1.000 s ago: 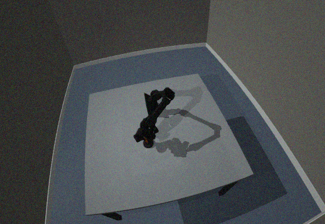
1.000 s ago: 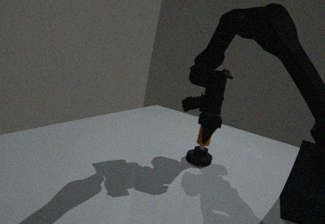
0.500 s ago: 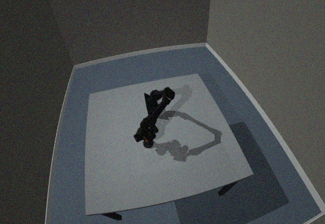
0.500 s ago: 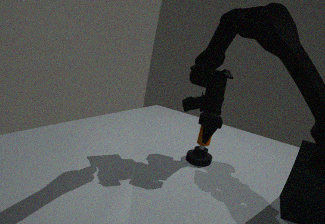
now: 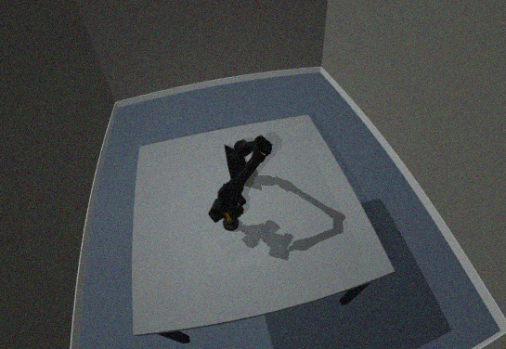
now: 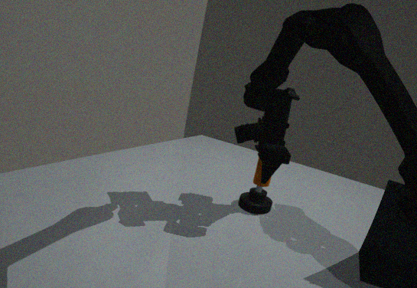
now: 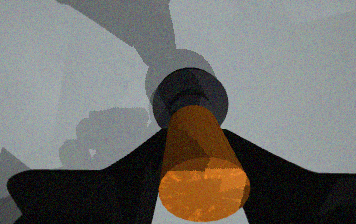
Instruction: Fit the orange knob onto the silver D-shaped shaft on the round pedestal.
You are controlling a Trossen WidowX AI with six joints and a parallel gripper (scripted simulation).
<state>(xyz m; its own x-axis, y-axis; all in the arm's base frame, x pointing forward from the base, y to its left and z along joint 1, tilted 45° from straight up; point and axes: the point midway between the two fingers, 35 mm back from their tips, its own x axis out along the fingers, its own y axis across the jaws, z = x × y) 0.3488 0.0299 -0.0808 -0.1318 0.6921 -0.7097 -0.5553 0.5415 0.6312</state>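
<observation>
My hand [image 5: 228,216] [image 6: 263,180] [image 7: 193,134] is closed on the orange knob [image 5: 227,217] [image 6: 258,176] [image 7: 202,187], gripping its sides so that its underside is left free to meet the shaft [image 6: 259,188]. The knob is over the round pedestal [image 5: 230,225] [image 6: 255,204] [image 7: 215,102]; a short stretch of silver shows below it, so I judge it isn't seated. Whether the shaft's tip has entered the hole I cannot tell. The pedestal stands on the counter [image 5: 178,278] [image 6: 93,245] [image 7: 300,75], its disc at twelve o'clock from the knob in the wrist view. I probably hold the knob nearly upright because it must slide straight down once the flats agree. My arm [image 5: 248,172] [image 6: 380,76] arches up from four o'clock in the exterior view, bends over, and drops its wrist steeply, leaning slightly.
</observation>
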